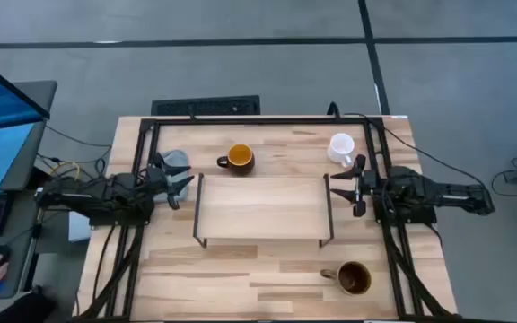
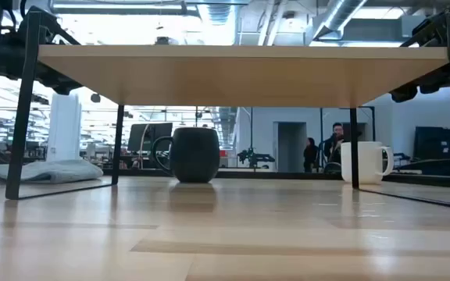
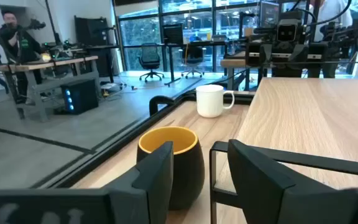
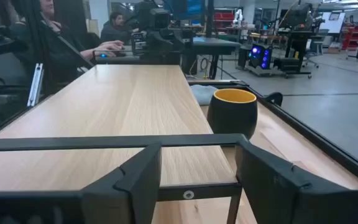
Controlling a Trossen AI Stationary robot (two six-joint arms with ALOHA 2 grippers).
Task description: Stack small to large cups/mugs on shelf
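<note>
Shelf [image 1: 263, 208] shown bare, awaiting stacking; three mugs are left on the table [image 1: 240, 278] around it; left gripper [image 1: 179, 182] and right gripper [image 1: 344, 191] are held at its ends, jaws spread, nothing gripped.

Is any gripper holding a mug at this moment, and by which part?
No. The left gripper and right gripper are both open and empty at the shelf ends.

An open-plan robotics lab: beyond the left claw [image 3: 197, 180], office chairs [image 3: 146, 64], glass partitions and equipment-laden workbenches [image 3: 55, 62] fill a concrete-floored hall, where a person [image 3: 11, 37] stands.
</note>
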